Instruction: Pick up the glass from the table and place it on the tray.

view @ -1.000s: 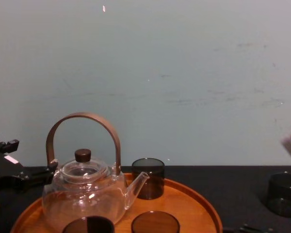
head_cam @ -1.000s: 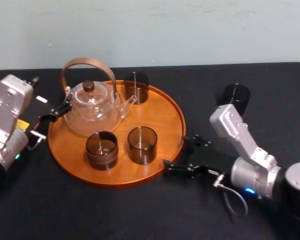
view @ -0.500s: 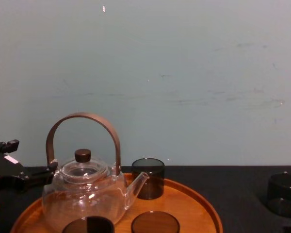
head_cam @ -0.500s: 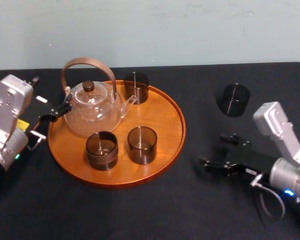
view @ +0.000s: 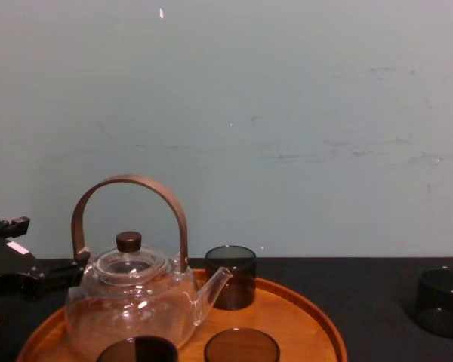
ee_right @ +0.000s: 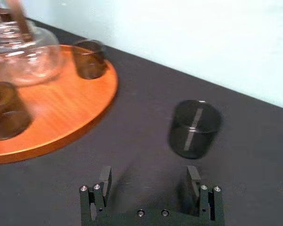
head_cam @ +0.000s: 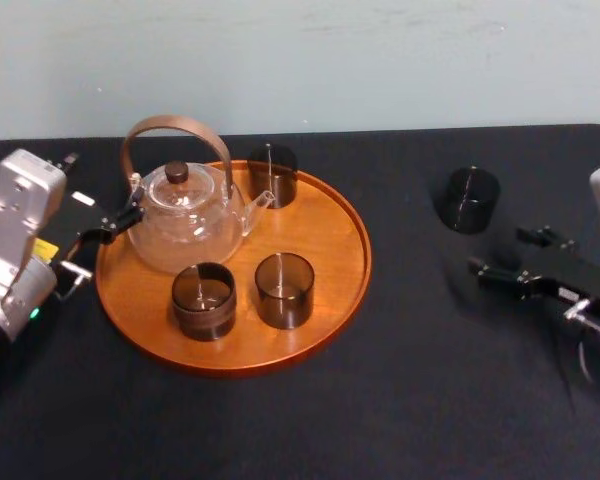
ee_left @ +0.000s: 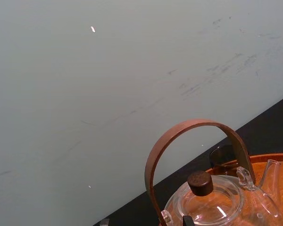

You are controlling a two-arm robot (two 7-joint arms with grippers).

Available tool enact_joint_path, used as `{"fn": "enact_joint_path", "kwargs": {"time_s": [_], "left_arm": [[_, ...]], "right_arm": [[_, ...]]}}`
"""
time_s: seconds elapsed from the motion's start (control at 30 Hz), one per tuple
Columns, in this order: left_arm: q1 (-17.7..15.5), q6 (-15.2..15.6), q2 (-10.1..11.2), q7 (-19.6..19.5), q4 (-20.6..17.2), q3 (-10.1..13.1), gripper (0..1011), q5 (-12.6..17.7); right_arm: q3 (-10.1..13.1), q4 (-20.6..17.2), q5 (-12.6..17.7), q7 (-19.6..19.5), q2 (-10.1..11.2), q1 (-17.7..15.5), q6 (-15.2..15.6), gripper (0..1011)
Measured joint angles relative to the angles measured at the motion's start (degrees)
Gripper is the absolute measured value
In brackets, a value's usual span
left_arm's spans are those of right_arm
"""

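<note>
While right gripper (head_cam: 495, 252) gapes wide, well right of tray (head_cam: 320, 240), glass (head_cam: 470, 198) stands just ahead, untouched; left gripper (head_cam: 110, 228) parked at tray's left.

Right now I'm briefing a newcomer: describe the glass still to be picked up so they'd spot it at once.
On the black table, look to the robot's right of the wooden tray. There a dark smoked glass stands upright, beyond the open right gripper. Unlike the three similar glasses beside the teapot, it alone stands off the tray.

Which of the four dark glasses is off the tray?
The glass on the table, right of the tray, ahead of the right gripper; the other three stand on it.
</note>
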Motion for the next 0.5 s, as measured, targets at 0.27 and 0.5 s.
{"fn": "enact_joint_path", "kwargs": {"time_s": [0.27, 0.5], "left_arm": [[0.0, 0.0, 0.0, 0.0, 0.0, 0.0, 1010, 0.0], [0.0, 0.0, 0.0, 0.0, 0.0, 0.0, 1009, 0.0]], "right_arm": [[1.3, 5.6, 0.4, -0.6, -0.7, 3.3, -0.1, 1002], [0.9, 10.1, 0.6, -0.2, -1.9, 6.8, -0.6, 1002]]}}
